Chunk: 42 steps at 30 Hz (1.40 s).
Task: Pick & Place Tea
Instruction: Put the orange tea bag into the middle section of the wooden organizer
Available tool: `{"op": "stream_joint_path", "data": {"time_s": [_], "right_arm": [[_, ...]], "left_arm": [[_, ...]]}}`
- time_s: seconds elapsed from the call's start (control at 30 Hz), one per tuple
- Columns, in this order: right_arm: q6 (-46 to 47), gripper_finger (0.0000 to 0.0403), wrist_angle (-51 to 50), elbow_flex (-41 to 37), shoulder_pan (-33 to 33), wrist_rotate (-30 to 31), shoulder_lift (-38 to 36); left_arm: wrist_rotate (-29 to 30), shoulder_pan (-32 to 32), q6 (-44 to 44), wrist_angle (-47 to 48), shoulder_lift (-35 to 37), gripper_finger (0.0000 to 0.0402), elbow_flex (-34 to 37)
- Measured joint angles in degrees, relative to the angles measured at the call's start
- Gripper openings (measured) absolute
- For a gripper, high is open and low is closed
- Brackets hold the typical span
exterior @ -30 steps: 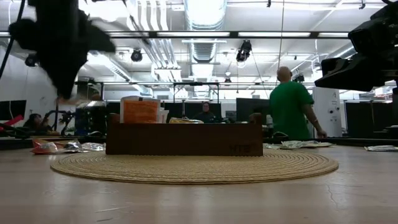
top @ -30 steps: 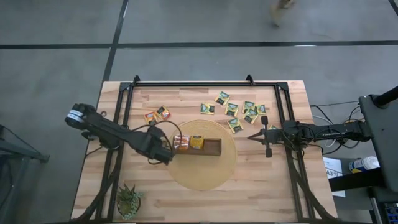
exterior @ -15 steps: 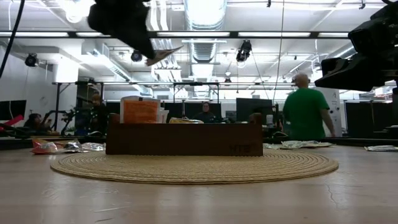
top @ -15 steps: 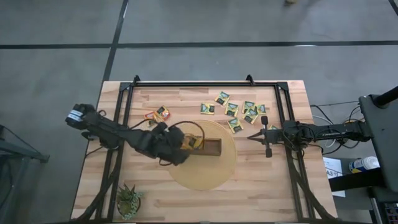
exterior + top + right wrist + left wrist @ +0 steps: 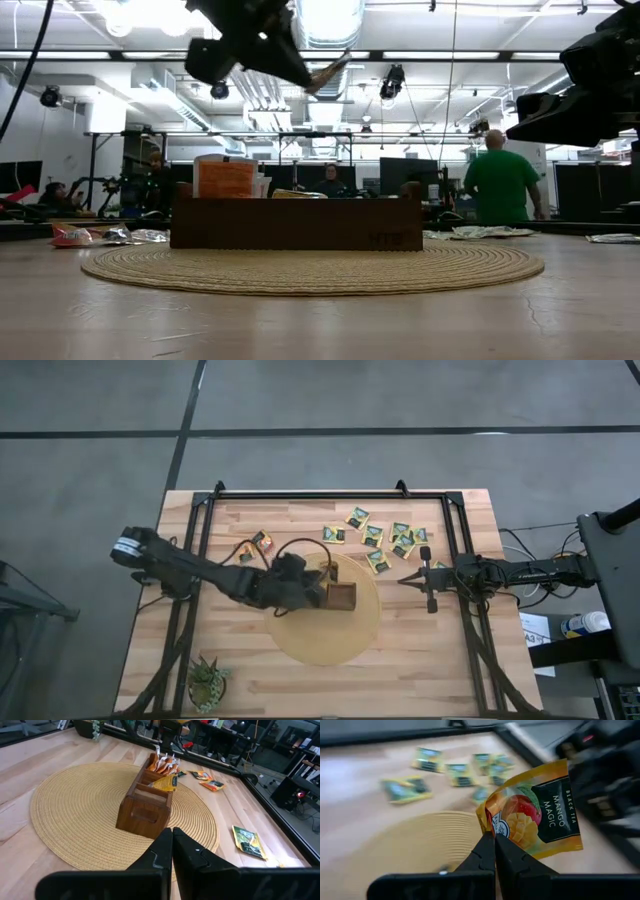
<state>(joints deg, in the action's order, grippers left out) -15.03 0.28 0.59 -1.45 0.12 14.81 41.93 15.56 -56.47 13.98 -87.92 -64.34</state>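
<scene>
Tea sachets lie in several places on the pale wooden counter (image 5: 300,690): a scatter of green-and-yellow sachets (image 5: 385,540) near its far right corner, two orange-red sachets (image 5: 262,541) toward its far left, and some already upright in the long dark-brown wooden box (image 5: 146,800), which sits on the round woven straw mat (image 5: 330,635) at the counter's middle.

The left end effector (image 5: 493,851) hangs above the box's left end, its fingers pinched tight on one corner of a yellow-and-black mango tea sachet (image 5: 535,812). The right end effector (image 5: 404,580) waits closed and empty near the right edge.

The grip is on a corner only, so the sachet could swing or twist loose. It is also tilted, so it may catch the box wall or the upright sachets and land flat on the mat instead of slotting in.

Compared with a second ago, the left arm has swung from the counter beside the box to over it, now covering the orange sachets there. Both sachets at far left are still there. The right arm has not moved.
</scene>
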Motion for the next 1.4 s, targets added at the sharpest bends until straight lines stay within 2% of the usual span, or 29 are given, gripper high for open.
{"op": "stream_joint_path", "data": {"time_s": [0.13,0.2,0.3,0.63,0.73,0.87,0.93,1.03,1.23,1.4], "right_arm": [[0.0,0.0009,0.0,0.0,0.0,0.0,-0.1],[0.0,0.0009,0.0,0.0,0.0,0.0,-0.1],[0.0,0.0009,0.0,0.0,0.0,0.0,-0.1],[0.0,0.0009,0.0,0.0,0.0,0.0,-0.1],[0.0,0.0009,0.0,0.0,0.0,0.0,-0.1],[0.0,0.0009,0.0,0.0,0.0,0.0,-0.1],[0.0,0.0009,0.0,0.0,0.0,0.0,-0.1],[0.0,0.0009,0.0,0.0,0.0,0.0,0.0],[0.0,0.0009,0.0,0.0,0.0,0.0,0.0],[0.0,0.0009,0.0,0.0,0.0,0.0,0.0]], "left_arm": [[0.2,1.5,-0.8,-18.9,-2.4,0.0,6.0],[2.9,2.7,-1.9,-25.9,-3.7,0.0,8.0],[8.9,4.8,-5.4,-31.1,-5.2,0.0,9.4],[27.8,10.6,-16.3,-32.4,-11.1,0.0,6.9],[29.1,10.8,-20.2,-32.3,-13.1,0.0,6.7],[27.0,10.8,-22.2,-32.2,-14.9,0.0,6.7],[26.7,10.8,-20.1,-32.3,-14.9,0.0,6.7],[25.8,10.8,-12.3,-31.7,-13.3,0.0,6.7],[26.4,10.4,1.7,-27.2,-6.2,0.0,7.0],[27.0,10.4,7.1,-22.8,-1.8,0.0,7.3]]}}
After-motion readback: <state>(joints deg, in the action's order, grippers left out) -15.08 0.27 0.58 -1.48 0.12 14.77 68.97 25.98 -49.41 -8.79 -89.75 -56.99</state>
